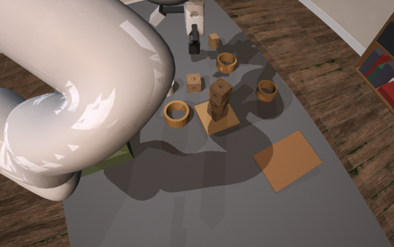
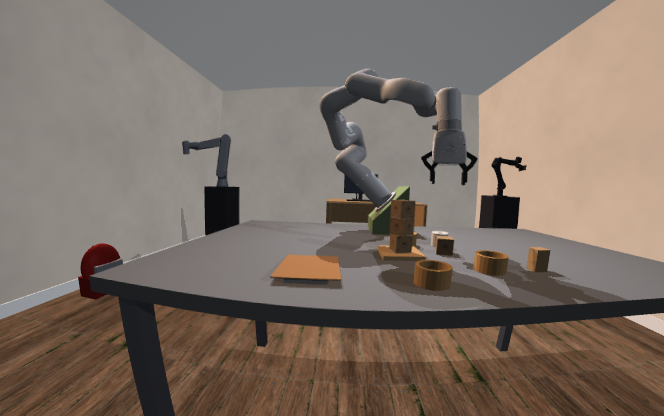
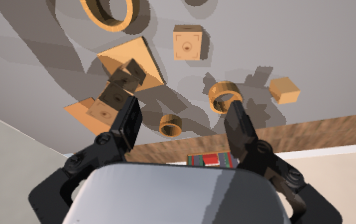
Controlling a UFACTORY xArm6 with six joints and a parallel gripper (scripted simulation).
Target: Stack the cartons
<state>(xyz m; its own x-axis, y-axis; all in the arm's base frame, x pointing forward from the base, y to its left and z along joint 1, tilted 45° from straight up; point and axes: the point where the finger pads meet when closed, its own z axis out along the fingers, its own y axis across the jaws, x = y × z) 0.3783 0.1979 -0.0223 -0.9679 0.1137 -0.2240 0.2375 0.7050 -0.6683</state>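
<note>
- We see three cartons stacked in a column (image 2: 402, 226) on the small square wooden board (image 2: 398, 254), which lies on the grey surface (image 2: 225, 260); in the top view the cartons sit slightly twisted against one another (the column is not perfectly square-edged).
- The fourth carton (image 2: 444, 245) stands alone on the surface just right of the board in the exterior view; a round mark shows on its upper face in the top view, and we cannot read any number.
- Our gripper (image 2: 448, 177) hangs high in the air, to the right of the column and well above the surface; its fingers are spread wide and released, with nothing between them.
- A plain wooden block (image 2: 538, 259) sits further right on the surface, well apart from the board.
- Three wooden rings lie around the board: one (image 2: 433, 274) near the front edge, one (image 2: 490, 262) between the fourth carton and the block, and one (image 1: 267, 90) beyond the board in the top view.
- A larger flat board (image 2: 306, 268) rests on the surface to the left of the column, apart from it.
- A green wedge (image 2: 389, 210) stands behind the column beside the arm's lower link.
</note>
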